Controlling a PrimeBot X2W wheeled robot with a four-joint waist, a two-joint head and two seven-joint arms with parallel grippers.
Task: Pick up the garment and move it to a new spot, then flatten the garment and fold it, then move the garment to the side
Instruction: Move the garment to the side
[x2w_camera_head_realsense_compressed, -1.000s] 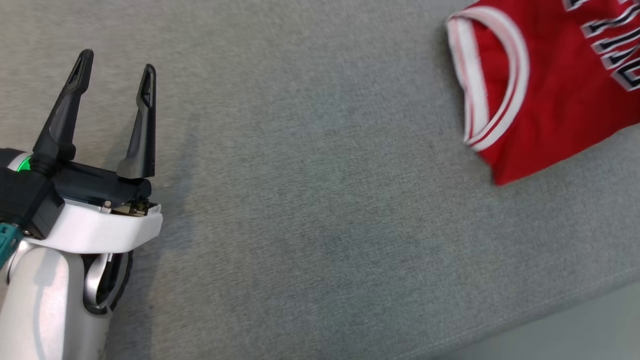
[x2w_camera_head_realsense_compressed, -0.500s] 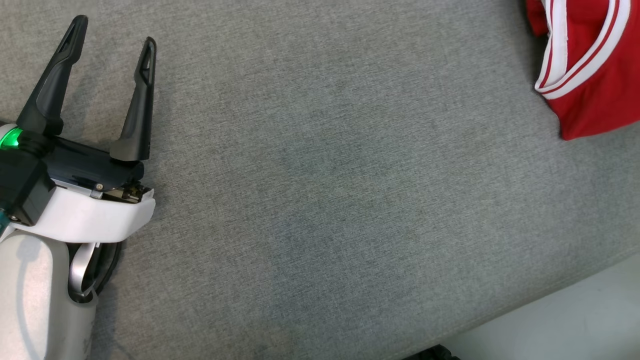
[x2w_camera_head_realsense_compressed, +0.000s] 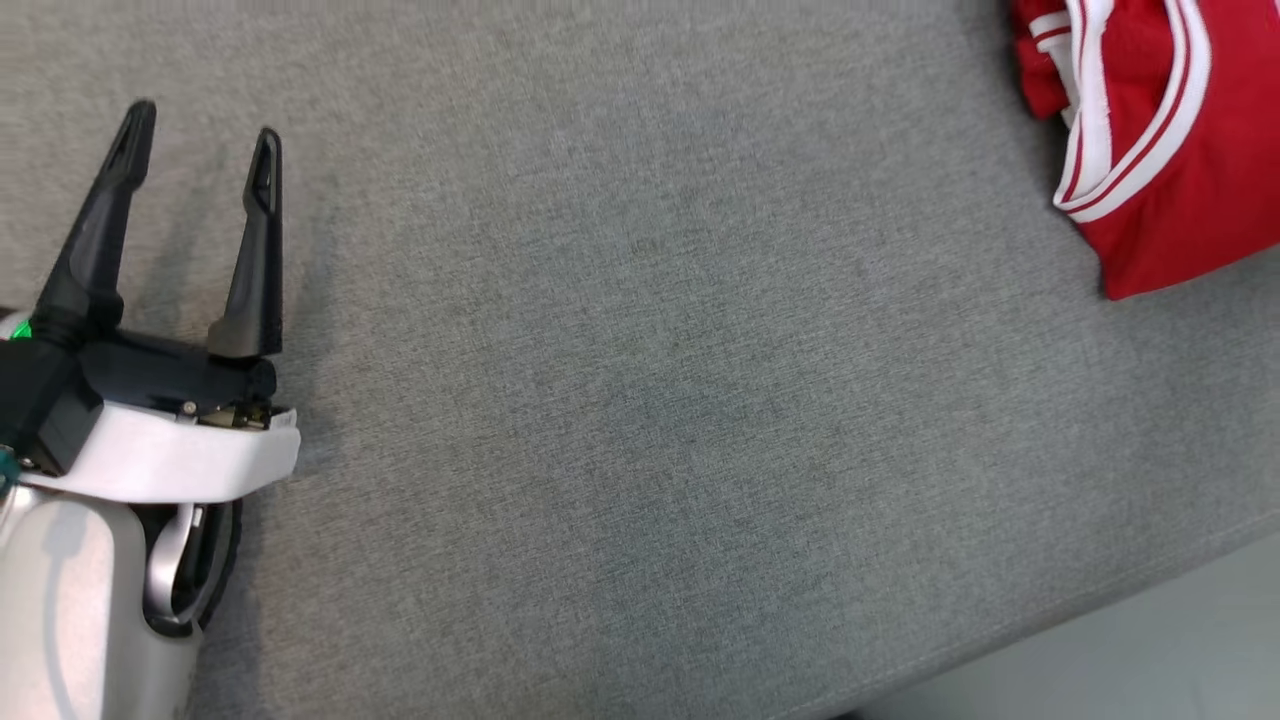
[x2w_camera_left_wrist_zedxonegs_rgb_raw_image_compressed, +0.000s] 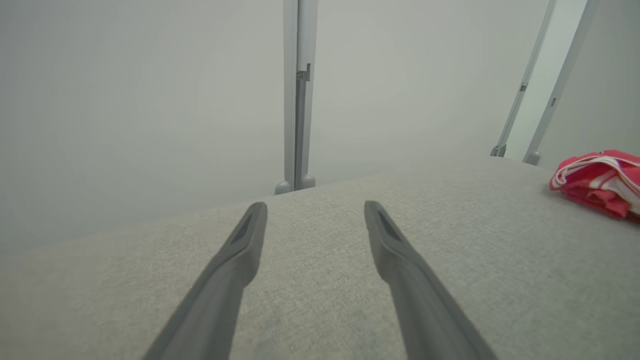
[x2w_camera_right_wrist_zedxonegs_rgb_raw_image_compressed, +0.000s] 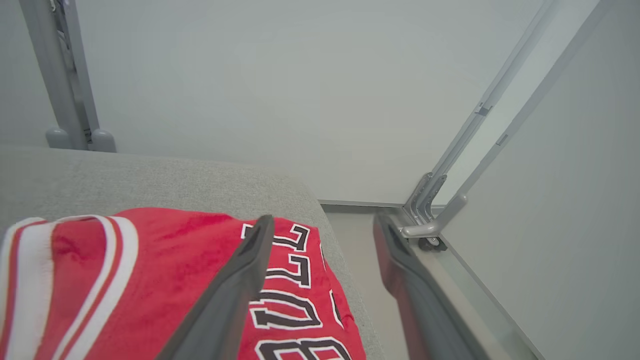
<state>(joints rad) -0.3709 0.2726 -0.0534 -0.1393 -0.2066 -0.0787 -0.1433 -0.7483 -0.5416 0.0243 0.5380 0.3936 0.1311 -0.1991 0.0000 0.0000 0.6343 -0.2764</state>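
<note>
The garment (x2w_camera_head_realsense_compressed: 1165, 150), a folded red jersey with white trim, lies at the far right of the grey surface. In the right wrist view the garment (x2w_camera_right_wrist_zedxonegs_rgb_raw_image_compressed: 165, 280) shows black-and-white lettering, and my right gripper (x2w_camera_right_wrist_zedxonegs_rgb_raw_image_compressed: 322, 225) hangs open over its right edge with nothing between the fingers. My left gripper (x2w_camera_head_realsense_compressed: 198, 118) stands open at the left of the head view, far from the jersey, hovering above bare fabric. From the left wrist view, the left gripper (x2w_camera_left_wrist_zedxonegs_rgb_raw_image_compressed: 312, 207) has spread fingers and the garment (x2w_camera_left_wrist_zedxonegs_rgb_raw_image_compressed: 597, 182) is a small red heap at the right.
The grey cushioned surface (x2w_camera_head_realsense_compressed: 640, 400) ends at a front edge at the lower right, with pale floor (x2w_camera_head_realsense_compressed: 1130, 660) beyond. Grey metal posts (x2w_camera_left_wrist_zedxonegs_rgb_raw_image_compressed: 297, 95) stand behind it against a white wall. A metal frame foot (x2w_camera_right_wrist_zedxonegs_rgb_raw_image_compressed: 425, 220) sits past the surface's right end.
The head camera has shifted, so the garment now sits at the view's top right. Over the earlier frames the jersey stayed folded in much the same shape. The left gripper stays open.
</note>
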